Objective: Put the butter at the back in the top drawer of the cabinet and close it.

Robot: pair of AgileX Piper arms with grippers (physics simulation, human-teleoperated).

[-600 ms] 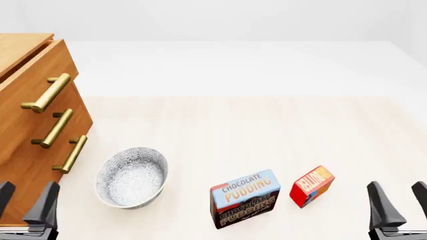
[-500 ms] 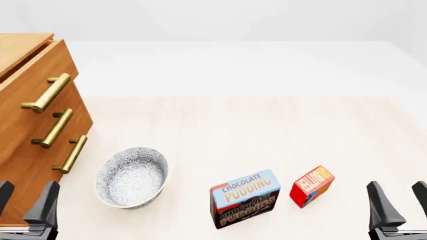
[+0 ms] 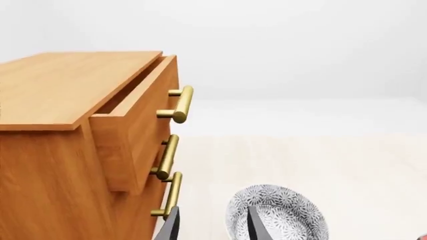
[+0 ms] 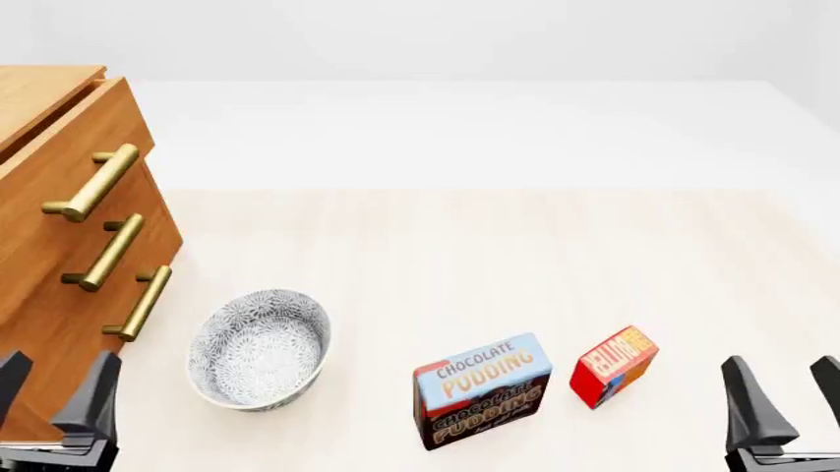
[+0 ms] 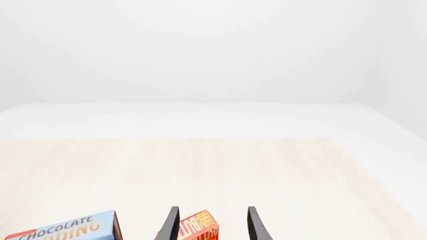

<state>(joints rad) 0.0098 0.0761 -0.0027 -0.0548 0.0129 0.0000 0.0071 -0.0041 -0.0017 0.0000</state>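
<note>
The butter [image 4: 613,366] is a small red-orange box standing on the table at the front right; it also shows in the right wrist view [image 5: 198,227]. The cabinet [image 4: 53,246] stands at the left. Its top drawer [image 4: 66,147] is pulled out a little, which also shows in the left wrist view [image 3: 137,125]. My left gripper [image 4: 53,393] is open and empty at the front left, beside the cabinet. My right gripper [image 4: 790,398] is open and empty, to the right of the butter and nearer to me.
A chocolate pudding box [image 4: 482,389] stands just left of the butter. A patterned grey bowl [image 4: 259,346] sits between the pudding box and the cabinet. The two lower drawers are shut, with brass handles [image 4: 112,254] sticking out.
</note>
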